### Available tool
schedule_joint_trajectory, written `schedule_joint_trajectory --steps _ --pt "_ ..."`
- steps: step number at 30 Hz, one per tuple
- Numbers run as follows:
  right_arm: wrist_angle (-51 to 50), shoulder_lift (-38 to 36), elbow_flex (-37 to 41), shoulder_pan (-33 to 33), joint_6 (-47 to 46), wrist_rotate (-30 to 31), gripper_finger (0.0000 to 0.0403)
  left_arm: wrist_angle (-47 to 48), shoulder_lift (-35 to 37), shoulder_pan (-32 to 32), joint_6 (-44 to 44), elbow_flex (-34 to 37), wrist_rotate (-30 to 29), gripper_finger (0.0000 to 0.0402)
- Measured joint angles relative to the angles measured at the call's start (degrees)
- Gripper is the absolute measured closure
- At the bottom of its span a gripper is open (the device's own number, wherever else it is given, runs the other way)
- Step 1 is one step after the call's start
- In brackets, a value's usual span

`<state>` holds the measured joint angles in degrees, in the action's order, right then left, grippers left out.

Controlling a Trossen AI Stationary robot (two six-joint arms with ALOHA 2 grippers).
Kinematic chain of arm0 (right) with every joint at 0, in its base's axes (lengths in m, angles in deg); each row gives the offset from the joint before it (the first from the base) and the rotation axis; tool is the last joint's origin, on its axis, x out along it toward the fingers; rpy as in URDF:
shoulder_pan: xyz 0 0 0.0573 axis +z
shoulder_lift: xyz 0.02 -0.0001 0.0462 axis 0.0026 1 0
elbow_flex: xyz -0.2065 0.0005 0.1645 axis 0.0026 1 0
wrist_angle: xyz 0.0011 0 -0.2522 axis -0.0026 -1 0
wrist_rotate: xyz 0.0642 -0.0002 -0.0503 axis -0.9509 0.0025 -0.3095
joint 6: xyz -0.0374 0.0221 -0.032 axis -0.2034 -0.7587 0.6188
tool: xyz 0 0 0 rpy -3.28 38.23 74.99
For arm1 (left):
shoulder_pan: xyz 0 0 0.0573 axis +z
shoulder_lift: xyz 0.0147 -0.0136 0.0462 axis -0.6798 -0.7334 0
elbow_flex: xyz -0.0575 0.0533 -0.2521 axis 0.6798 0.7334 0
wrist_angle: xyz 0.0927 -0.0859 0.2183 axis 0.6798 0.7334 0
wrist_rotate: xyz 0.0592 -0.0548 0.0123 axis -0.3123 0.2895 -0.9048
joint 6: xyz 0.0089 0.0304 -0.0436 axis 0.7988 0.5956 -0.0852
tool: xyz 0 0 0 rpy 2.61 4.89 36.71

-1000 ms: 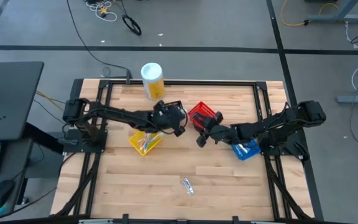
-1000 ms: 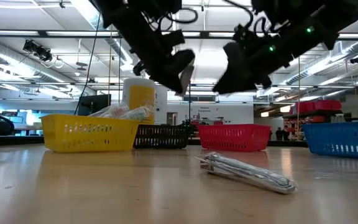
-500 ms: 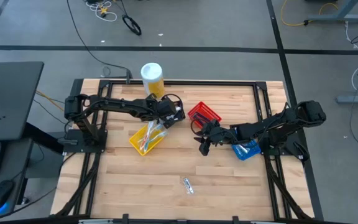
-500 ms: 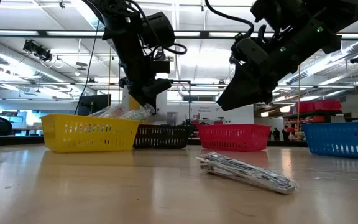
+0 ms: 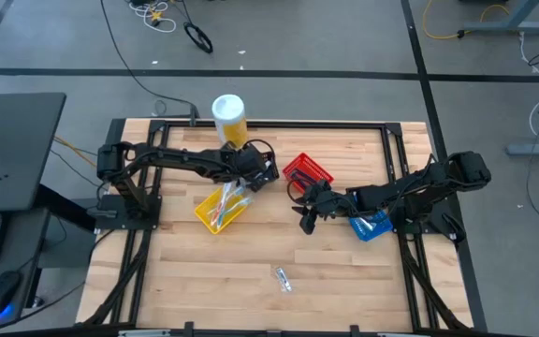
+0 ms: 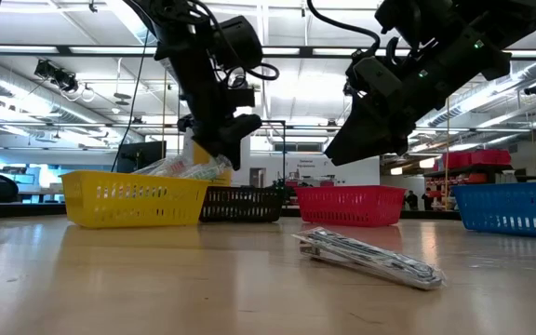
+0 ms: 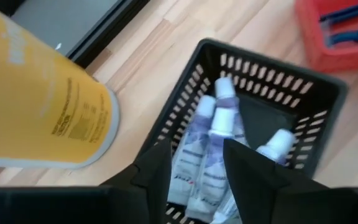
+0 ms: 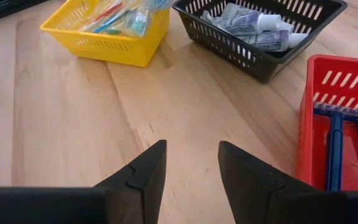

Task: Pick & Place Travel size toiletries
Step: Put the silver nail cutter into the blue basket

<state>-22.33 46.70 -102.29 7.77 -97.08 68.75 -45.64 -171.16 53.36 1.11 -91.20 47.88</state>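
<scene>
The light wooden slatted table (image 5: 204, 271) carries a white-and-yellow canister (image 7: 36, 106) whose small print is unreadable. Beside it, the left gripper (image 7: 194, 162) hovers spread over the black mesh basket (image 7: 319, 124) of white-capped tubes (image 7: 219, 134). The right gripper (image 8: 191, 165) hangs spread above bare wood. One clear packet (image 5: 283, 279) lies apart.

A robotics lab or workshop hall: a wooden worktop (image 5: 251, 271) on a metal frame stands on grey concrete floor (image 5: 344, 37) with loose cables (image 5: 152, 14), under long ceiling strip lights (image 6: 138, 23).
</scene>
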Motion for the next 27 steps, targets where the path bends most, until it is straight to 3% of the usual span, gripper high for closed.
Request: schedule_joint_trajectory --steps 10,20,27 --pt "0.0 0.0 0.0 0.0 -0.2 -4.2 0.0247 -8.4 0.0 -4.5 8.8 0.0 3.3 0.0259" --pt "0.0 0.0 1.5 1.8 -2.8 -8.1 0.0247 -13.6 0.0 -11.6 16.9 0.0 21.3 0.026" --pt "0.0 0.0 3.7 4.5 -6.9 -10.6 0.0247 -13.7 0.0 -16.8 19.0 0.0 26.3 0.0262"
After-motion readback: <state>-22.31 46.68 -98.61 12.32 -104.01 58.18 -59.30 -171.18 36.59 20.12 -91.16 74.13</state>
